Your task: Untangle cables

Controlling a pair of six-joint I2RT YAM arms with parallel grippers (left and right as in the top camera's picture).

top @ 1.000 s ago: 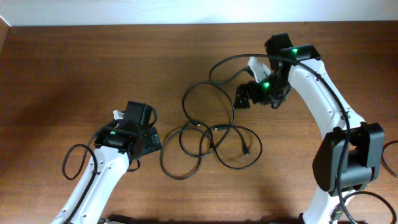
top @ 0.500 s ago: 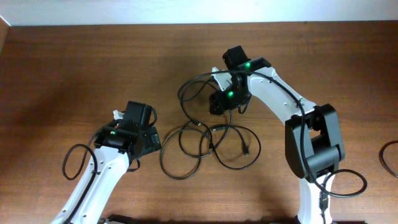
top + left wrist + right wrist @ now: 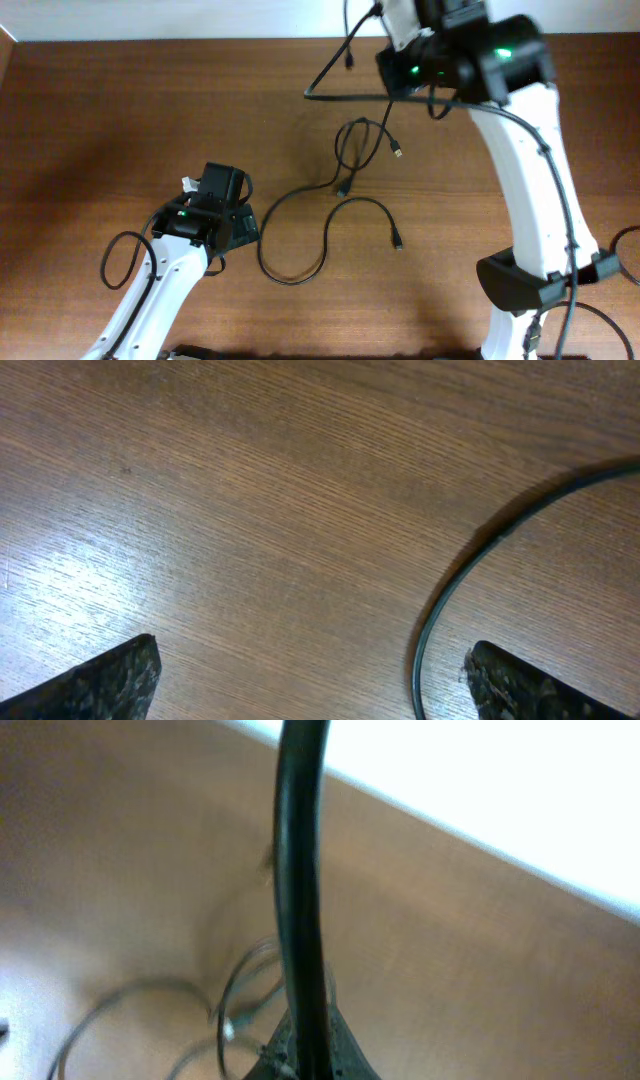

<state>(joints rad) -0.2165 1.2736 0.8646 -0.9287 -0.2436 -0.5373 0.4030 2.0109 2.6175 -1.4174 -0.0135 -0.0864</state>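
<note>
R arm sits high over the table, close under the overhead cam. In the R wrist view the right gripper looks clenched on a black cable that runs straight up the frame from betw. its fingertips. The view is blurry, so the exact contact pt can't be made out. From overhead, the cables are spread across mid-table. One thin loop is below the R gripper, w/ a metal-tipped plug at its R side. A second strand curves across the wood to a small plug. A third forms a wide arc just R of the L arm and rises toward the centre loop. A thicker cord from the R arm sticks out to the L near the top. The left gripper is low over the wood w/ fingers released and spread wide, tips in the bottom corners of the L wrist view, holding nothing. One curved piece of cable lies on the table betw. them, nearer the R tip, not touching either.
</note>
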